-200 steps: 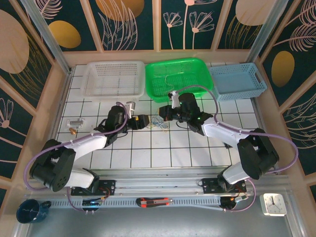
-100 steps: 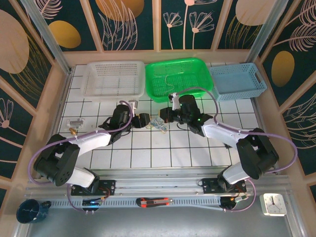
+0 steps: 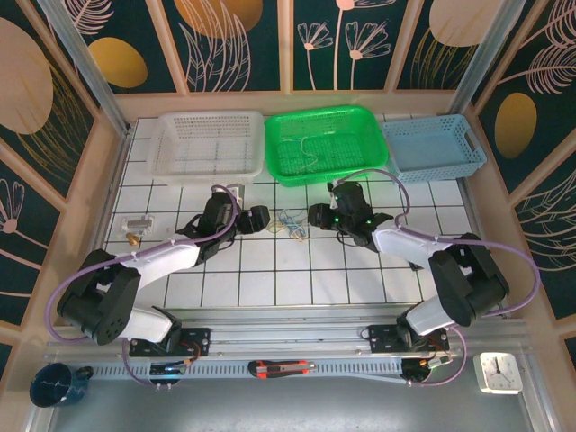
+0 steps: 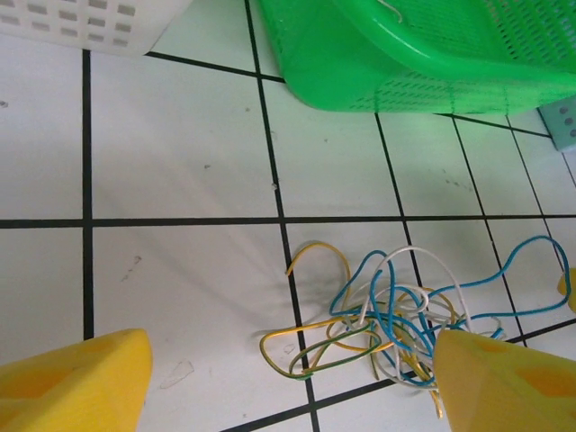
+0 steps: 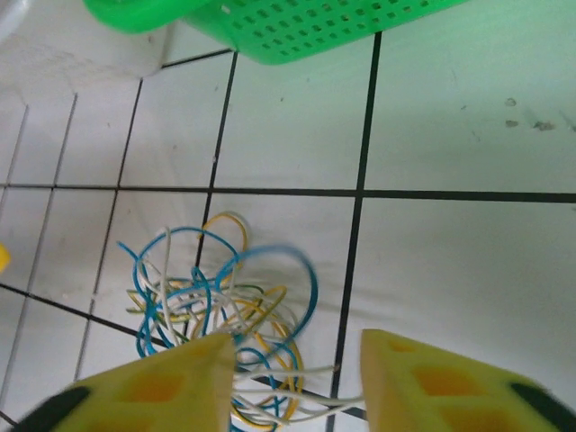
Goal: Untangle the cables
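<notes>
The left end effector is spread wide, its yellow fingers in the two lower corners of the left wrist view, gripping nothing. The cables lie on the tile between them, nearer the right-hand finger. They are a loose clump of blue, yellow and white loops, with one yellow strand arching out to the left.

The right end effector is also parted, with a clear gap between its fingers. Some strands of the clump run under the left-hand finger and across the foot of the gap, and one blue loop is blurred.

From above, both end effectors face each other low over the white-tiled worktop, with the clump between them. Behind it stands the green basket, flanked by a white basket and a blue basket
</notes>
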Robot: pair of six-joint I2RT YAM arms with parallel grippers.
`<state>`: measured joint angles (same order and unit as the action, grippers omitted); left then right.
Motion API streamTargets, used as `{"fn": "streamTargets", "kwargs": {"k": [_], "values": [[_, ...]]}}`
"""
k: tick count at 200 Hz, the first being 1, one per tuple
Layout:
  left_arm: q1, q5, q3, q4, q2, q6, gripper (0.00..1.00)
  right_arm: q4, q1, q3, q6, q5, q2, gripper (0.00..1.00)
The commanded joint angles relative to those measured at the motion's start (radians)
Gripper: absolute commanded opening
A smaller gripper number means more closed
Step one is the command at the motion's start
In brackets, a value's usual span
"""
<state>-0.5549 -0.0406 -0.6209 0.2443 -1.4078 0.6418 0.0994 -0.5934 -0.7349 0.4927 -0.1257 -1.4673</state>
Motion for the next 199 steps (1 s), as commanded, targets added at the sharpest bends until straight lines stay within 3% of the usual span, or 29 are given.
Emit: {"fn": "streamTargets", "kwargs": {"k": [1, 22, 67, 110, 147, 199], "values": [[0.000, 0.031, 0.016, -0.033, 0.025, 0.020, 0.88, -0.056, -0.040, -0.052, -0.024, 0.041, 0.062, 0.47], [0.000, 0.034, 0.030, -0.013, 0.043, 0.037, 0.99, -0.072, -0.071, -0.078, -0.032, 0.024, 0.091, 0.47], [0.045, 0.042, 0.065, 0.011, 0.094, 0.091, 0.99, -0.063, -0.138, -0.137, -0.024, -0.054, 0.054, 0.46], [0.113, 0.013, 0.082, 0.015, 0.144, 0.097, 0.99, 0.029, -0.160, -0.171, 0.004, -0.175, -0.122, 0.40], [0.118, -0.016, 0.082, 0.016, 0.137, 0.098, 0.99, 0.100, -0.098, -0.194, 0.023, -0.180, -0.280, 0.33], [0.118, -0.048, 0.102, 0.051, 0.139, 0.109, 0.99, 0.139, 0.004, -0.072, 0.053, -0.173, -0.225, 0.35]]}}
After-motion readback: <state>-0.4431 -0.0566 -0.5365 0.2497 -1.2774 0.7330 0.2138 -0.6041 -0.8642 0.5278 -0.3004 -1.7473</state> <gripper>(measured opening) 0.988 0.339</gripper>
